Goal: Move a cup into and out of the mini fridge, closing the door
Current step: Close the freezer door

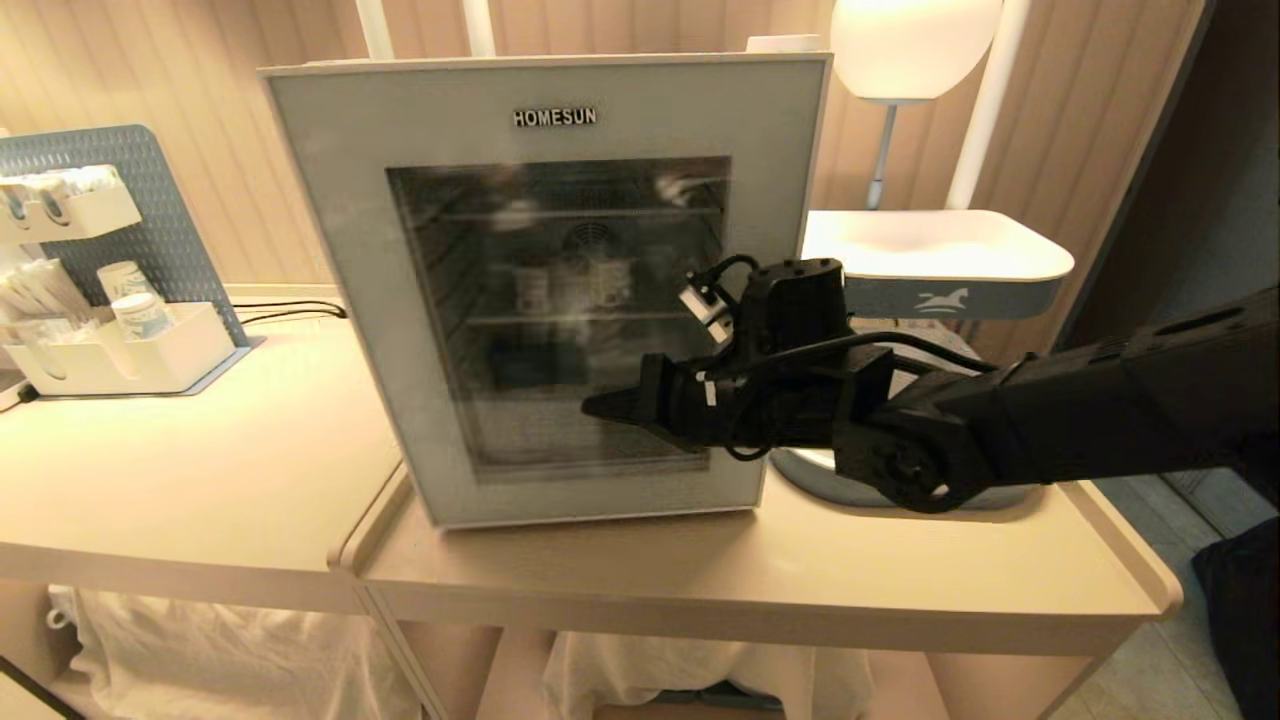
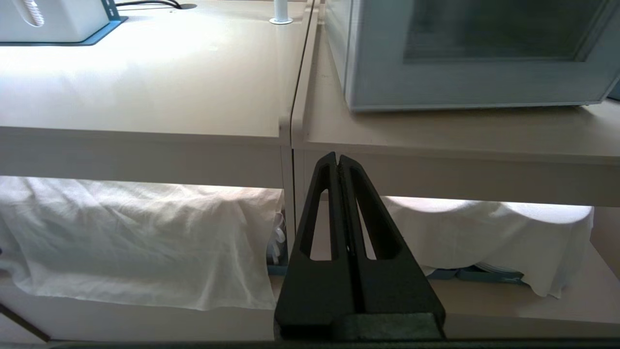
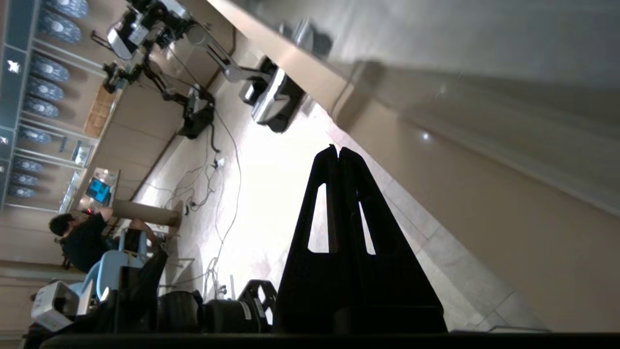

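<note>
Head view, centre frame | right gripper (image 1: pixel 600 405) pinched closed, empty, level before shut door (image 1: pixel 545 130) glass, likely closing mini fridge (image 1: pixel 545 290) | left gripper (image 2: pixel 337 160) closed, parked below table edge (image 2: pixel 436 150).

Right arm (image 1: pixel 1050 430) reaches in from right, across front of mini fridge door (image 1: pixel 540 290); right gripper (image 1: pixel 600 405) level, fingers pressed together, empty. Left gripper (image 2: pixel 337 162) parked low, below bench (image 2: pixel 436 131) edge, fingers together.

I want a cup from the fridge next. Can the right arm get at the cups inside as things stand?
Probably not yet: the door looks closed in front of the cups, and the right gripper, jaws shut, sits outside its glass.
</note>
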You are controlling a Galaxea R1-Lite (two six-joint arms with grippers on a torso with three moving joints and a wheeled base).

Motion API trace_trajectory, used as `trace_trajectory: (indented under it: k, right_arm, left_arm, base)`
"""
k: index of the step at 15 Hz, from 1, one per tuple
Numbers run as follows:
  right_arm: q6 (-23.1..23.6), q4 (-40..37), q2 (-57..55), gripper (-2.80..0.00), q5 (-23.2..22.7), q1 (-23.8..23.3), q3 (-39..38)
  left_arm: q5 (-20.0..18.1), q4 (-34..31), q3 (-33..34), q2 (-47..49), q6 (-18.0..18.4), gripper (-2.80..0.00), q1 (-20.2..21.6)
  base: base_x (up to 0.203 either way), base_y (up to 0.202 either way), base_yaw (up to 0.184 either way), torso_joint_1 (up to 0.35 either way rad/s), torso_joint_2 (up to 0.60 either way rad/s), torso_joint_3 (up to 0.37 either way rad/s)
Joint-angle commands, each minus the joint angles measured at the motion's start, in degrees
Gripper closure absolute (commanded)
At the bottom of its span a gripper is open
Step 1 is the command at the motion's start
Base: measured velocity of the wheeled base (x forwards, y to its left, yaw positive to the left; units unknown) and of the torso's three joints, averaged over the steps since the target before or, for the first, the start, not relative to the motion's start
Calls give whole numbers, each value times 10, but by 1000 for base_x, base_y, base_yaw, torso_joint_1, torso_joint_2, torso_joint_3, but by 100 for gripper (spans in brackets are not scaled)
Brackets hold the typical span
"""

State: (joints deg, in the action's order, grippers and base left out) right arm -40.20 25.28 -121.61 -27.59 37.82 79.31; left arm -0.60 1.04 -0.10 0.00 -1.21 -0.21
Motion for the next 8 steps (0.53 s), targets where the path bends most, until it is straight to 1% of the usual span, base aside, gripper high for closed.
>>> trace_trajectory:
  k: [1, 3, 5, 8]
  right_arm:
    - [-2, -19, -43, 0, 25, 0, 39]
    - [3, -21, -45, 0, 33, 1, 40]
    - [12, -25, -26, 0, 39, 0, 22]
    - [33, -37, 34, 0, 73, -2, -25]
  left_arm:
    - [0, 0, 0, 1, 0, 0, 0]
    - [0, 0, 0, 1, 0, 0, 0]
    - [0, 0, 0, 1, 0, 0, 0]
    - [0, 0, 0, 1, 0, 0, 0]
  base:
    - [0, 0, 0, 0, 0, 0]
    - [0, 0, 0, 0, 0, 0]
    - [0, 0, 0, 0, 0, 0]
    - [0, 0, 0, 0, 0, 0]
